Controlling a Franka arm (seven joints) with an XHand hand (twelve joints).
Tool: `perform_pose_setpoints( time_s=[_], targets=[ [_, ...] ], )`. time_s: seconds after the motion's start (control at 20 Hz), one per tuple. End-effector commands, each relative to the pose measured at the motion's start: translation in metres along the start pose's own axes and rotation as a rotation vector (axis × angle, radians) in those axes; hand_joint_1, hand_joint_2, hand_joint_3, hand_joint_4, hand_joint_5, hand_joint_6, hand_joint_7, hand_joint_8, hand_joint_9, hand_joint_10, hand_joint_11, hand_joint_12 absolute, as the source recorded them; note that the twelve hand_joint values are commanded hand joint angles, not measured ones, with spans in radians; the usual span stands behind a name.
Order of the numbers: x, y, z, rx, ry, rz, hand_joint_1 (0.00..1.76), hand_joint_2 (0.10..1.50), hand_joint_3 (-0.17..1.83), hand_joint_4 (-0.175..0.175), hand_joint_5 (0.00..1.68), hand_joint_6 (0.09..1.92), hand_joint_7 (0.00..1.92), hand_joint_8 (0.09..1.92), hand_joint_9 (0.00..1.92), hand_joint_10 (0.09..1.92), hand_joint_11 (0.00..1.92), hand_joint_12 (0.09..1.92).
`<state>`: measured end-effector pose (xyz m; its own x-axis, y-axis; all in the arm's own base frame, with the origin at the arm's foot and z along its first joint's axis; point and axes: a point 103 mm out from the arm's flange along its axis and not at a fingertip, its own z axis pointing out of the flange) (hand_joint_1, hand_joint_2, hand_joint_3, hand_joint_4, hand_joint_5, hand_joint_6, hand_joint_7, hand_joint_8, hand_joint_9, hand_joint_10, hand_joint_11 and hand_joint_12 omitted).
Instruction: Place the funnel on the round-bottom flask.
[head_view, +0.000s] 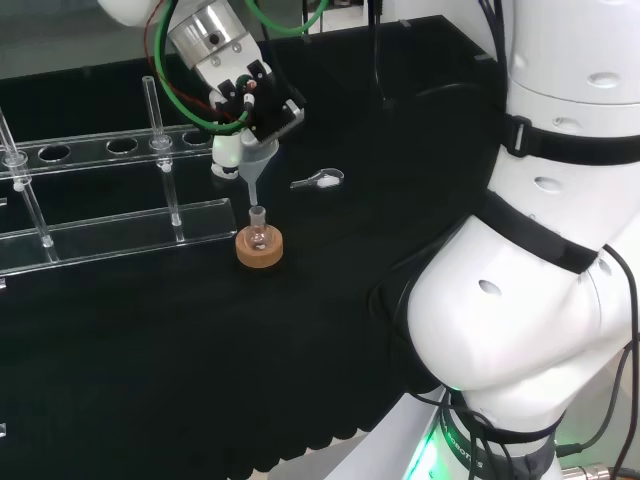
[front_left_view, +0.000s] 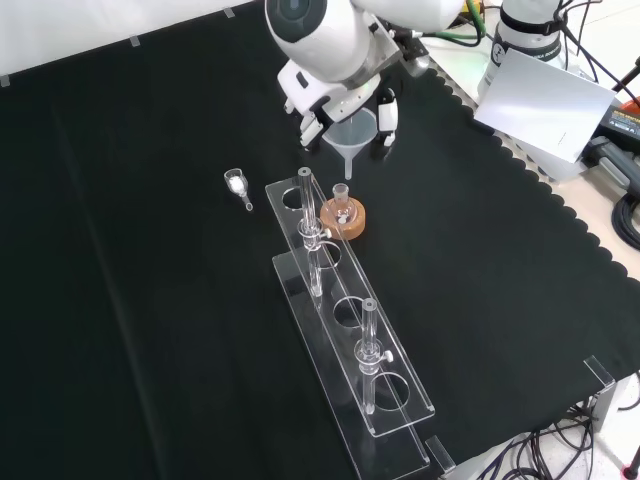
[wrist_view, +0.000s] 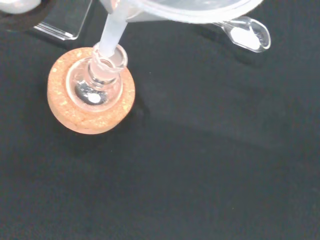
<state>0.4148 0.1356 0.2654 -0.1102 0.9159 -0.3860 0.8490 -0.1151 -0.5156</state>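
The fingers (front_left_view: 386, 118) are curled in against the rim of the clear plastic funnel (front_left_view: 353, 137), pinching its wide cone from the sides. I take that as deliberate: held by the rim, the narrow stem hangs free beneath the hand (head_view: 250, 105) and nothing blocks the way down. In the head view the funnel hangs upright under the hand, stem pointing straight at the neck below.

The stem's tip sits right at the mouth of the small round-bottom flask (head_view: 259, 231). In the wrist view the stem (wrist_view: 112, 37) meets the flask's neck (wrist_view: 106, 67) at its lip, but I cannot tell whether it has entered or only hovers just above. The cone is not resting on the neck, so the funnel is not seated.

The flask stands in a cork ring (head_view: 260, 248), which is plainly there to keep its round belly from rolling; it looks empty apart from glints on the glass.

Just beside the cork ring, toward the left in the head view, stands a clear acrylic tube rack (front_left_view: 345, 320) with a couple of upright glass tubes (front_left_view: 368, 350). It is close enough that I would judge a sideways drift of the hand risky. A small clear scoop (head_view: 318, 180) with something white in it lies apart on the black-clothed worktop (head_view: 200, 380), out of the way.
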Motion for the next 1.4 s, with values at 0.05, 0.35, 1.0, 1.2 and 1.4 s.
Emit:
perform_pose_setpoints(
  time_s=[0.05,0.35,1.0,1.2,1.4],
  targets=[
    [-0.013,0.004,0.006,0.006,0.004,0.0,0.73,0.65,0.55,-0.071,0.56,0.96,0.83,1.03,1.17,0.81,0.59,1.28],
    [-0.012,0.011,0.009,0.004,0.013,-0.014,0.73,0.65,0.55,-0.072,0.56,0.96,0.83,1.03,1.17,0.81,0.6,1.28],
    [-0.016,0.015,0.013,0.007,0.027,-0.024,0.73,0.65,0.55,-0.073,0.56,0.97,0.83,1.03,1.17,0.81,0.61,1.27],
    [-0.014,0.016,0.012,0.022,0.002,-0.012,0.73,0.65,0.55,-0.073,0.56,0.97,0.83,1.03,1.17,0.81,0.61,1.27],
    [0.005,0.02,0.008,0.021,-0.004,-0.016,0.73,0.65,0.55,-0.072,0.56,0.97,0.83,1.03,1.17,0.81,0.61,1.27]
  ],
)
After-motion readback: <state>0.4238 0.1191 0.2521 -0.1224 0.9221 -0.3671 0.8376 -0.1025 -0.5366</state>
